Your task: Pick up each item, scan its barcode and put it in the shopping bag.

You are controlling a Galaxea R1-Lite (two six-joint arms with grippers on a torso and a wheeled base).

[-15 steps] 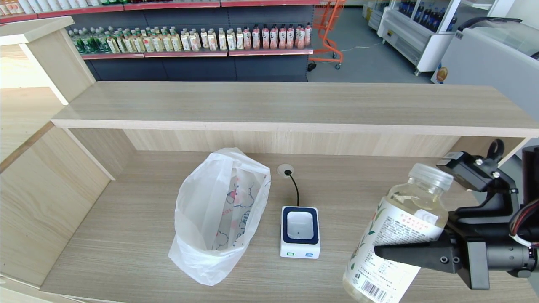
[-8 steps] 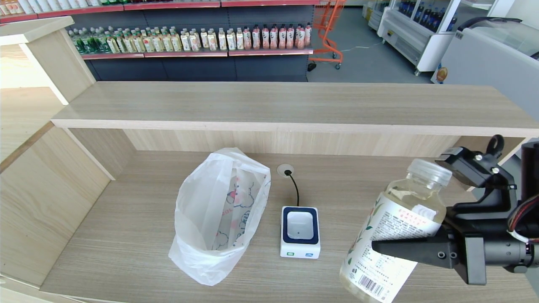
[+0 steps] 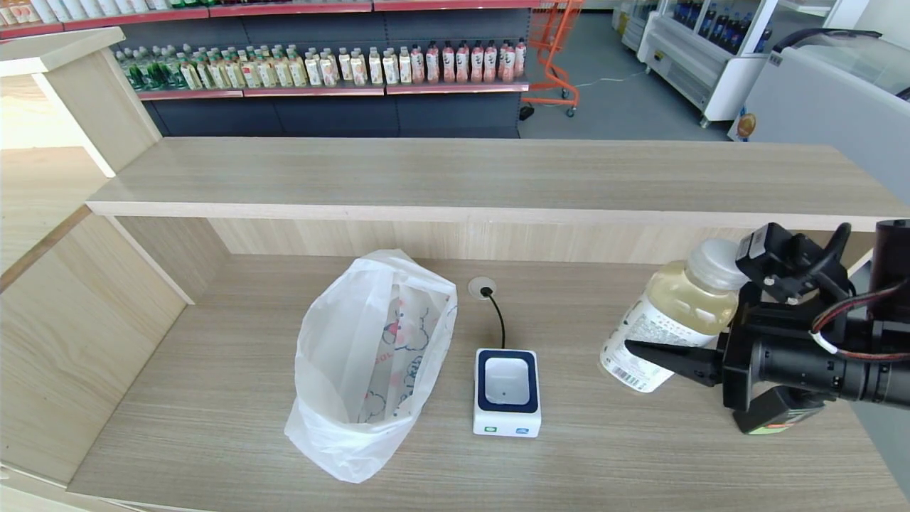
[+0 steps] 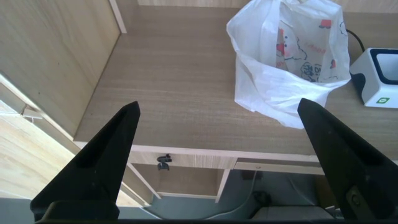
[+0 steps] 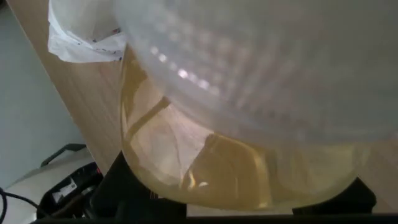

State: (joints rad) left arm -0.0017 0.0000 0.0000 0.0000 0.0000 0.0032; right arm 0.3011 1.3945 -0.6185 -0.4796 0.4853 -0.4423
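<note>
Your right claw (image 3: pixel 657 340) is clamped on the bottle (image 3: pixel 672 313): one finger lies across the label front, the other is hidden behind it. The bottle hangs in the air above the right part of the surface (image 3: pixel 213 398), near its right edge. It is tilted, with the cap toward the far right and the base toward the middle. Up close in the right wrist view the bottle (image 5: pixel 249 124) shows pale yellow liquid. The barcode (image 3: pixel 625 375) sits low on the label near the base, facing the near edge and slightly down.

Your left claw (image 4: pixel 217 162) is spread wide with nothing in it, hanging over the near edge on the left side.

The scanner (image 3: pixel 506 391) sits mid-surface toward the near edge, window up, with its cable (image 3: pixel 498 316) running toward the far edge. The bottle is well apart from it, off to its right.

The bag (image 3: pixel 370 355) stands open-mouthed just beside the scanner on its left. A printed packet (image 3: pixel 398 341) seems to be in it already, though that could be print on the bag.

Progress, as I judge it:
- **Pick:** done for the bottle.
- **Scan:** not yet done. The barcode isn't over the window, so you need to carry it left and turn the code down.
- **Bagging:** comes after that.
- **More items:** can't tell whether any are waiting.
</note>
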